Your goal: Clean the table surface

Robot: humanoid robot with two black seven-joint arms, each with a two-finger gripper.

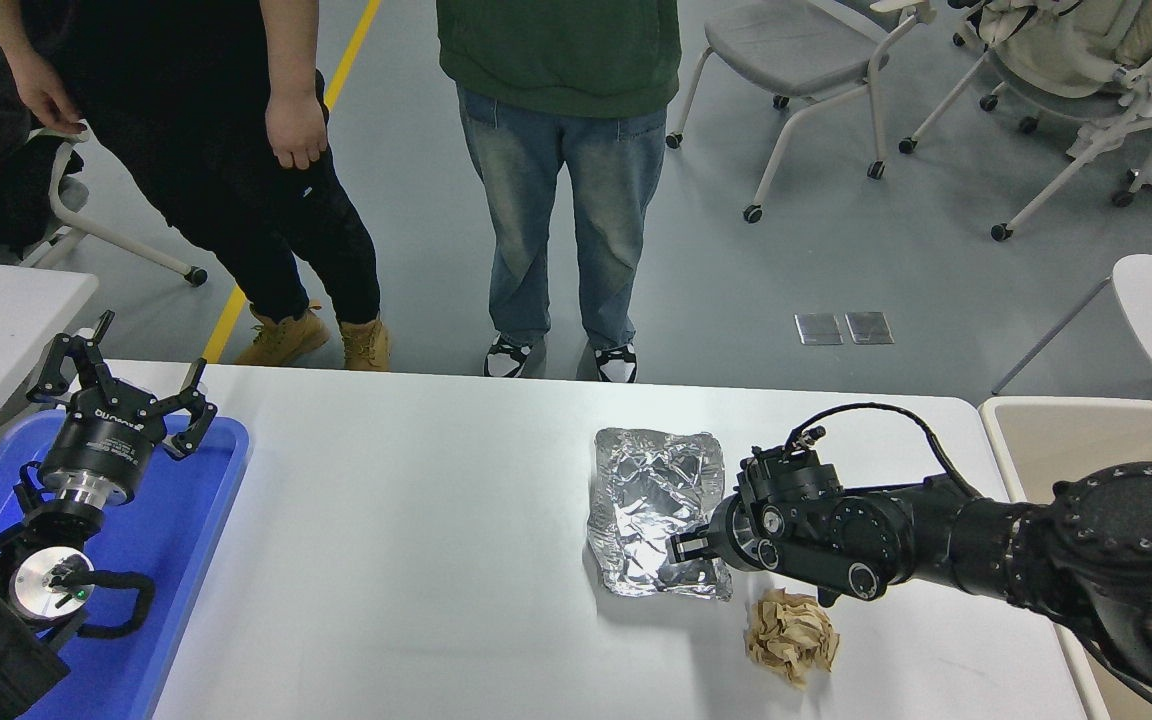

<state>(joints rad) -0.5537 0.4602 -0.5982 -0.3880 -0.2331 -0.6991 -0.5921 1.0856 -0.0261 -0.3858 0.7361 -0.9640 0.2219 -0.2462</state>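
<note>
A paper wad (791, 648) lies on the white desk (416, 560) just nearer than the right claw (688, 548), which pinches the near right corner of a foil sheet (658, 508) spread beyond and to its left. Well to the left, the parked left claw (126, 395) hangs spread wide over a blue tray (181, 530). Two people (561, 170) stand beyond the desk.
</note>
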